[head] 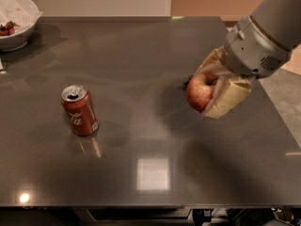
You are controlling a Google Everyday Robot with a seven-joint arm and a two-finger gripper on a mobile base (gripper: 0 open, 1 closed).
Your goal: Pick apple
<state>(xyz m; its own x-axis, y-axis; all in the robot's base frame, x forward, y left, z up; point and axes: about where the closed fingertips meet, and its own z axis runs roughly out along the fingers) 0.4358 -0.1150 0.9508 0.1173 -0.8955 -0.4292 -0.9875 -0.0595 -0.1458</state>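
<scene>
The red apple [199, 91] with yellowish patches is held between the tan fingers [229, 99] of my gripper [212, 86], lifted above the dark table [141, 140] at the right. The gripper is shut on the apple, and its grey arm comes in from the upper right. A shadow lies on the table below the apple.
A red soda can [79, 110] stands upright at the left of the table. A white bowl [16, 20] with red food sits at the far left corner. A small dark object behind the gripper is mostly hidden. The table's right edge runs close to the gripper.
</scene>
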